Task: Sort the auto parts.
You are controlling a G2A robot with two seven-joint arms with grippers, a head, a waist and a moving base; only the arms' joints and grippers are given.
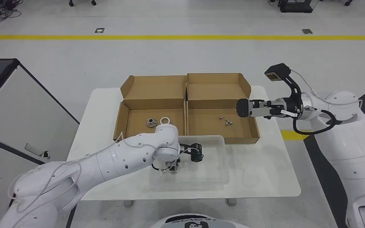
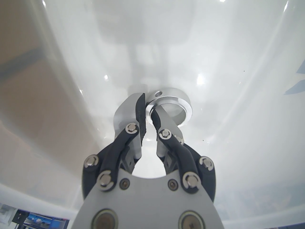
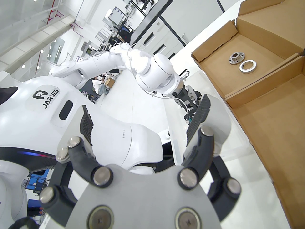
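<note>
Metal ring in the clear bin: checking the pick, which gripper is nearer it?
Left. The left gripper pinches the metal ring inside the bin; the right gripper hangs open above the right cardboard box.

The collar (image 2: 176,98) gleamed silver, the bin (image 2: 214,36) was milky white, the boxes (image 1: 205,122) plain brown cardboard, the worktop (image 1: 268,165) white, the pads (image 2: 140,115) ribbed black.

The right gripper (image 3: 144,115) gapes wide; beyond it a flanged hub (image 3: 236,57) lies just beside a ring (image 3: 247,66) in a cardboard box (image 3: 264,48).
</note>
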